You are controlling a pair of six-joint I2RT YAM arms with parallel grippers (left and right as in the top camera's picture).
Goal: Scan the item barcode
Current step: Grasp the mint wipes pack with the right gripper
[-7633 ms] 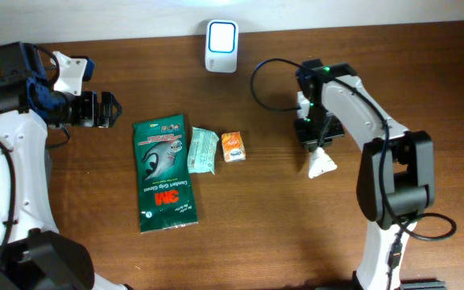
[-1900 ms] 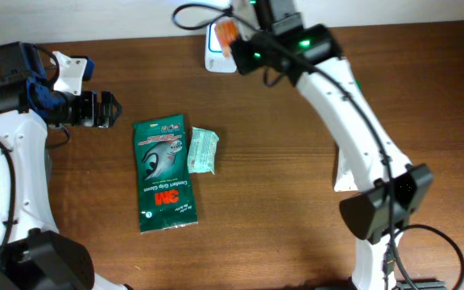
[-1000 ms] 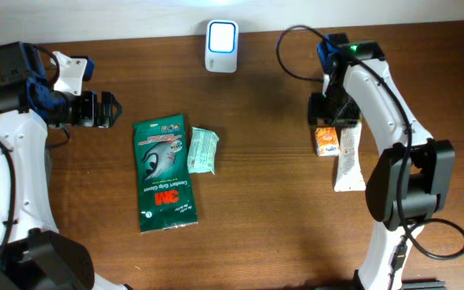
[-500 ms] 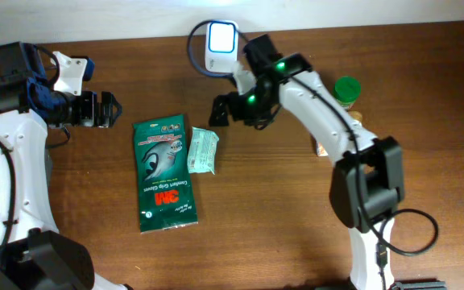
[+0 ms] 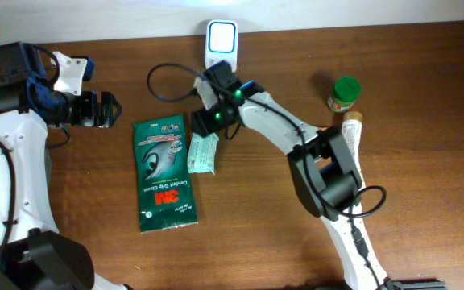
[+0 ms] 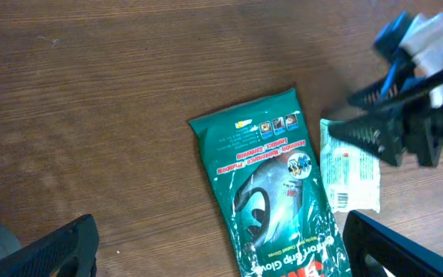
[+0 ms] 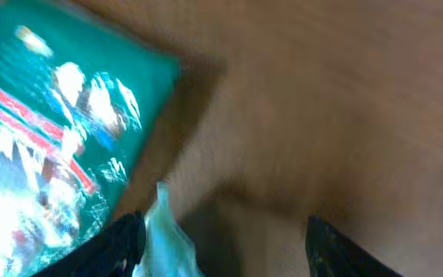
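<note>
Right claw [image 7: 225, 235] spread over the pale packet [image 5: 203, 153] — left claw [image 5: 109, 109] spread wide.

Even, bright light overhead; the right wrist view is heavily motion-blurred.

Motion smears the whole right wrist view: the green packet [image 7: 60, 131] runs off at 9 o'clock and the pale packet [image 7: 171, 246] at 6 o'clock. Overhead, the right pincer [image 5: 205, 122] covers the pale packet's top edge, and whether it grips cannot be told. The left wrist view crops the green packet at 6 o'clock.
</note>
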